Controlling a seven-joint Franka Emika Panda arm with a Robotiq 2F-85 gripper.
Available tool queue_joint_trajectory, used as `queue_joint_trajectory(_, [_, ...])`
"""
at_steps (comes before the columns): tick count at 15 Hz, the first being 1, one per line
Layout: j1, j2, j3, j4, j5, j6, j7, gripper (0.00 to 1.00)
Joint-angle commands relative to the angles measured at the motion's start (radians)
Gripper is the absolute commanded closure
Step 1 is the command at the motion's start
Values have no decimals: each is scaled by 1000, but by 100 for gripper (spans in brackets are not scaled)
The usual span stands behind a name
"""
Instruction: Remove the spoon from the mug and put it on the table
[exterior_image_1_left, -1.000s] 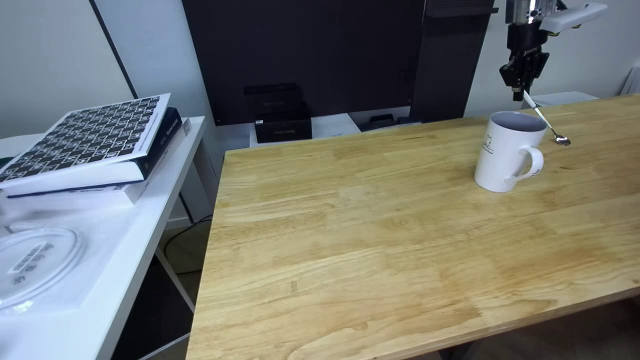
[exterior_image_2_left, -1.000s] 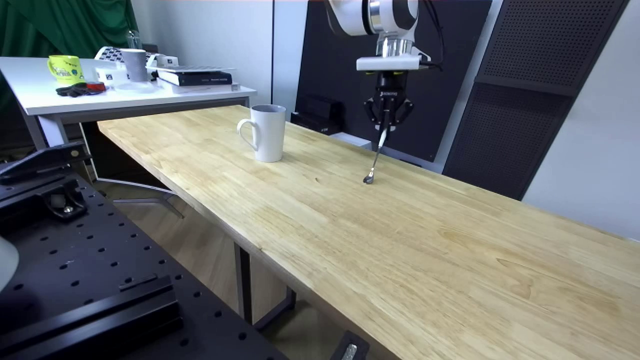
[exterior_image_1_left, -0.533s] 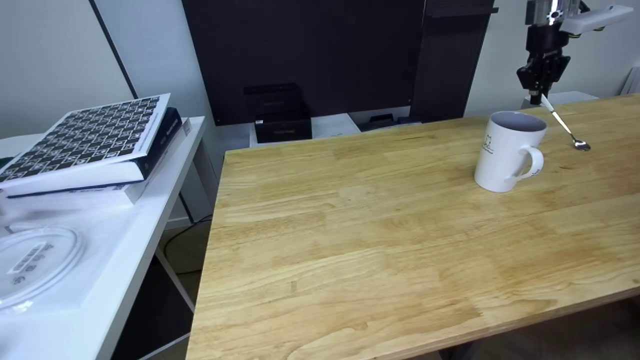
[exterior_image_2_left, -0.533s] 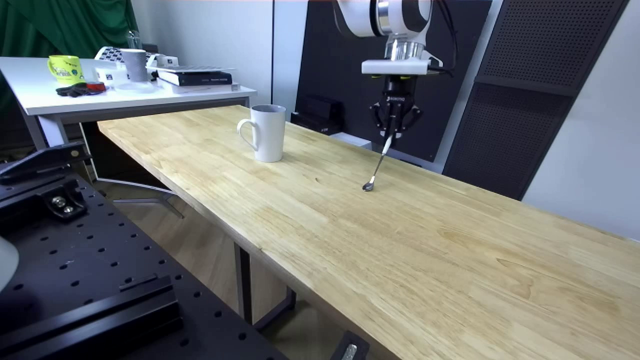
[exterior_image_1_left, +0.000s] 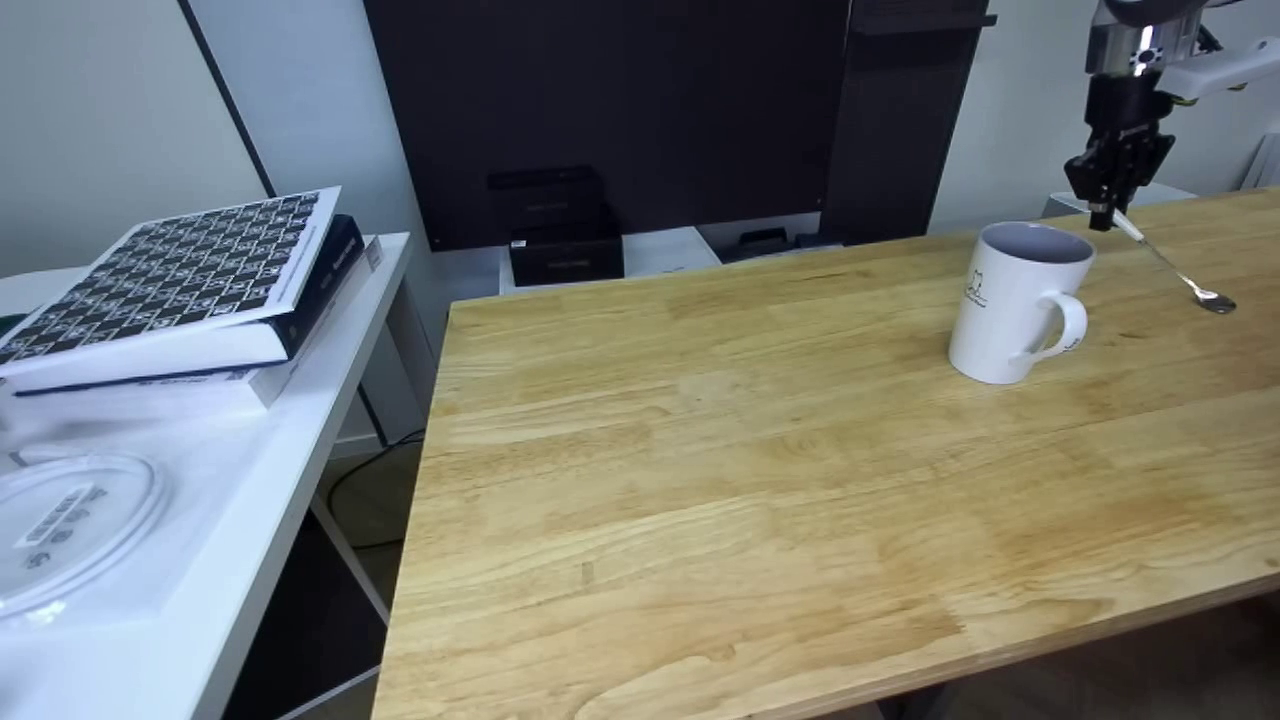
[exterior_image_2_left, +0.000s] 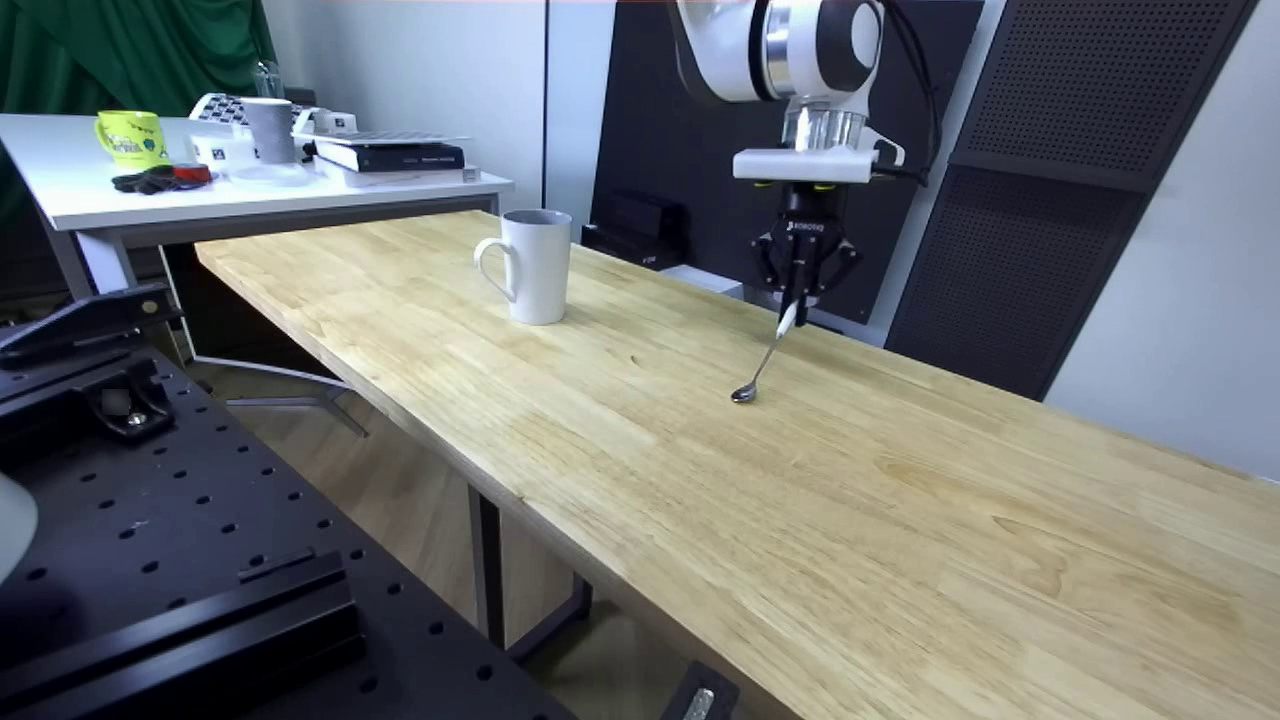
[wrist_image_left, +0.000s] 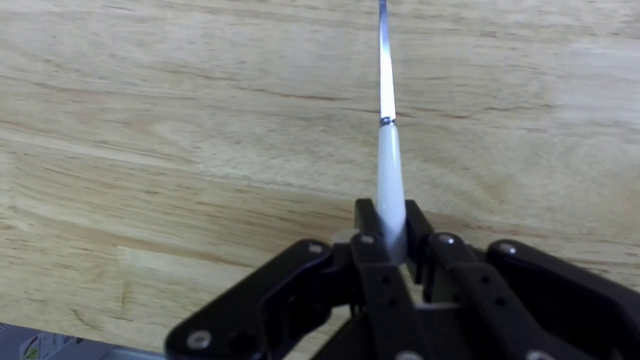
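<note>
Spoon (wrist_image_left: 389, 142) is clenched by its white handle in the pincer (wrist_image_left: 391, 215), metal shaft pointing to twelve o'clock in the wrist view, the surface (wrist_image_left: 200, 125) beneath.

Jaws and spoon (wrist_image_left: 390, 160) lower, farther from the mug (exterior_image_1_left: 1010, 305), spoon more slanted.

Wrist view: at close range, looking down past my tool (wrist_image_left: 391, 215) onto the counter (wrist_image_left: 150, 175). Exterior views, both raised, set well back and angled down: in an exterior view, facing a dark panel (exterior_image_1_left: 620, 110), white side table (exterior_image_1_left: 265, 480) near at left; in an exterior view, past a drilled black plate (exterior_image_2_left: 222, 480), the side table far off. In both exterior views: mug (exterior_image_2_left: 540, 270), spoon (exterior_image_2_left: 768, 361), counter, tool.
</note>
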Motion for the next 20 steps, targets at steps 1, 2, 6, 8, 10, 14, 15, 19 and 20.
queue_joint_trajectory(1, [-6,-43,-4,-88,-7,44,9,96])
queue_joint_trajectory(2, [-7,-44,-5,-98,-7,50,9,96])
queue_joint_trajectory(6, [-6,-48,-9,-122,-6,41,14,52])
queue_joint_trajectory(8, [-1,-87,1,-108,13,-34,26,39])
queue_joint_trajectory(10, [8,-153,7,-128,14,-77,23,25])
queue_joint_trajectory(14, [58,-308,11,-173,-17,-104,37,1])
queue_joint_trajectory(15, [75,-355,13,-192,-27,-113,37,0])
queue_joint_trajectory(19, [71,-337,25,-149,-18,-126,9,0])
queue_joint_trajectory(20, [71,-344,25,-160,-21,-126,9,0])
